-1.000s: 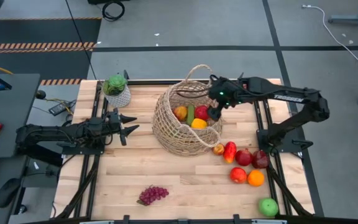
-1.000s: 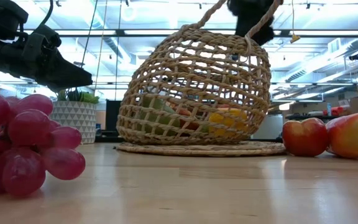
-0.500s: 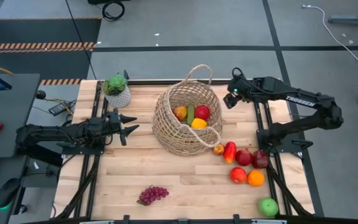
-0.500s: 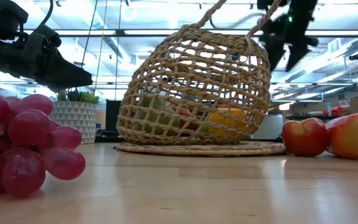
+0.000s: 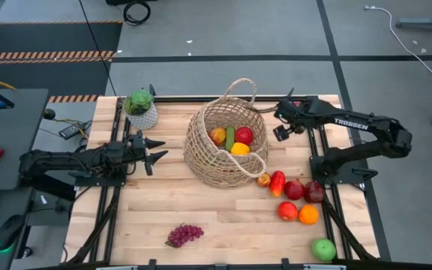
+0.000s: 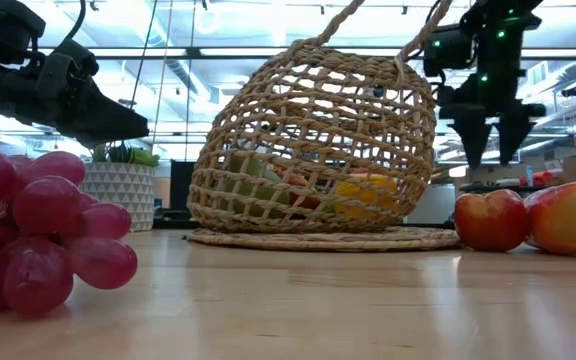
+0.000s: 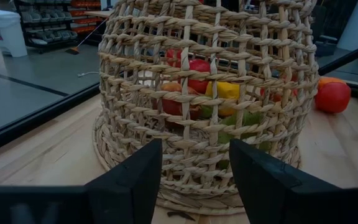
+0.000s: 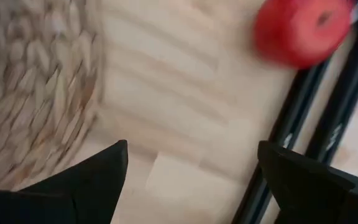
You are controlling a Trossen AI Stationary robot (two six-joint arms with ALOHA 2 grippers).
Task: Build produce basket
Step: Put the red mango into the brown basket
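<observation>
Wicker basket is sitting mid-table, holding a red apple, a yellow pepper and a cucumber. Having pulled out of it since a second ago, the right gripper is now hanging empty, fingers spread, just beside the basket's rim. Below it, loose fruit is lying on the wood. The left gripper is waiting half-spread on the basket's other side, near the potted plant.

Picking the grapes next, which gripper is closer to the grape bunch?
Left. The left gripper hovers up-left of the grape bunch; the right gripper sits farther off, beyond the basket.
</observation>
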